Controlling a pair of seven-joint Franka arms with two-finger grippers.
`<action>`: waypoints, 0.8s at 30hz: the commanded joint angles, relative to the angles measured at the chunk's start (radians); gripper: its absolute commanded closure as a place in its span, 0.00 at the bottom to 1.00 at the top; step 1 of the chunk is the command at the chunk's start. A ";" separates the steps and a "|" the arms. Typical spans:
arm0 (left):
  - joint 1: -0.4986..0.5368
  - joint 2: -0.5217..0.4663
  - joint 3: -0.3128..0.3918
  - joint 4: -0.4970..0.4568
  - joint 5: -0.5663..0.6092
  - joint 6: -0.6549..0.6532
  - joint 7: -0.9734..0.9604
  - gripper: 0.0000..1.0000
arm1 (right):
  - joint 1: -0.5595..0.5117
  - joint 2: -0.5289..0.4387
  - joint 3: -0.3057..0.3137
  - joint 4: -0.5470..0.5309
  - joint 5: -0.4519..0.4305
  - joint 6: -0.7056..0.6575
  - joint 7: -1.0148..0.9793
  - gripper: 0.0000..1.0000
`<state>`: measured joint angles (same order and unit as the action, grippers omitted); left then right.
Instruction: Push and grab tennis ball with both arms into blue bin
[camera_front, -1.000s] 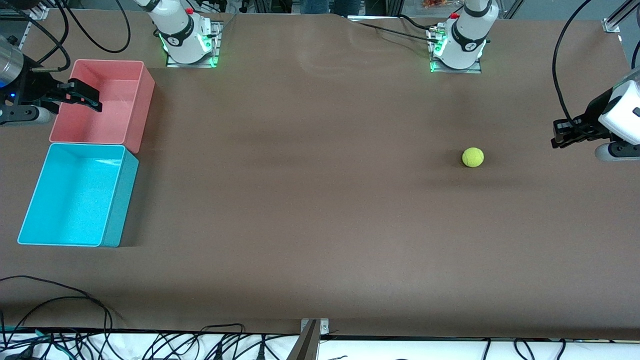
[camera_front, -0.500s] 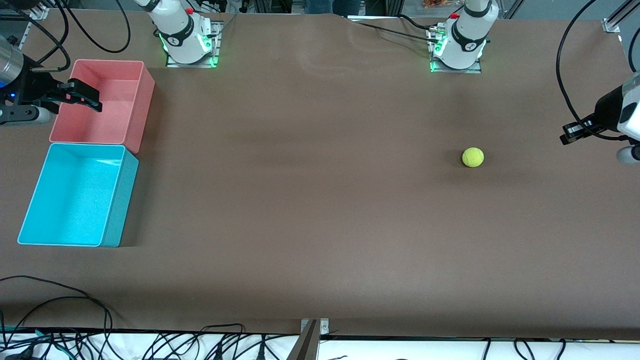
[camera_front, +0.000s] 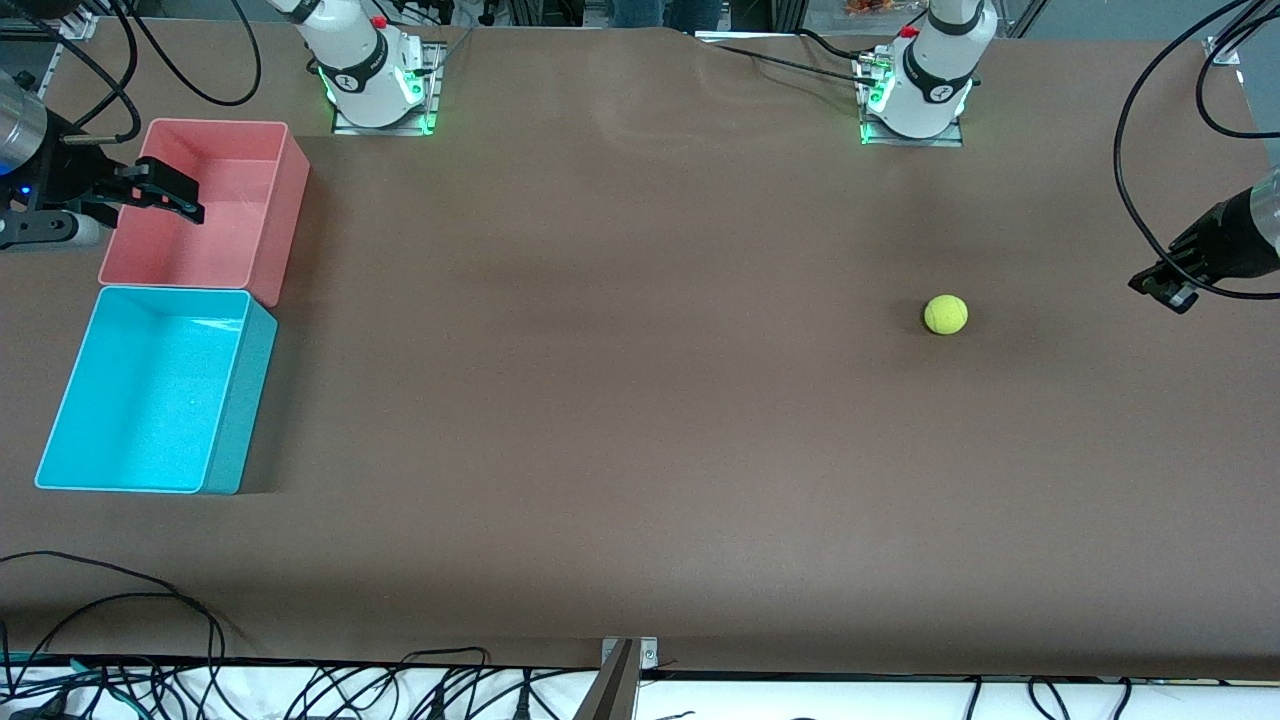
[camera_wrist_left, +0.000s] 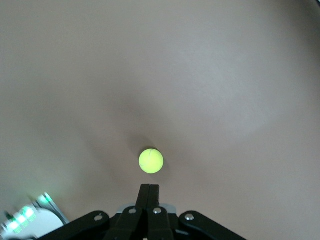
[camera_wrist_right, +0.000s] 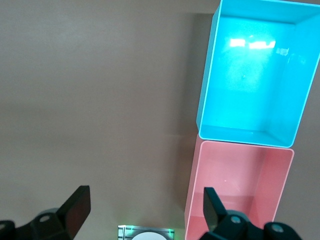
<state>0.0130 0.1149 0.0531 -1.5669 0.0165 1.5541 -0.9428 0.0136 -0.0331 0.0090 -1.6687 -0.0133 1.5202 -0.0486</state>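
The fuzzy round tennis ball (camera_front: 945, 314) is sitting mid-right of the front view, showing no long axis. The left gripper (camera_front: 1160, 287), fingers pressed together, is now hanging lower at the right edge than before. The right gripper (camera_front: 170, 195), fingers spread, is waiting over the pink bin (camera_front: 283, 215); the smooth blue bin (camera_front: 240, 400) is lying at lower left.
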 joint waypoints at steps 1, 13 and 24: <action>0.004 0.041 -0.007 0.002 0.013 0.021 -0.275 1.00 | 0.000 -0.007 0.000 0.009 0.003 -0.017 0.009 0.00; 0.021 0.063 -0.010 -0.154 0.019 0.130 -0.580 1.00 | -0.003 -0.005 -0.004 0.009 0.004 -0.017 0.007 0.00; 0.045 0.051 -0.009 -0.376 0.022 0.316 -0.634 1.00 | -0.003 -0.005 -0.004 0.009 0.004 -0.017 0.007 0.00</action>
<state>0.0400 0.2039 0.0528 -1.8267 0.0173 1.7819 -1.5501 0.0130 -0.0331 0.0046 -1.6687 -0.0133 1.5192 -0.0480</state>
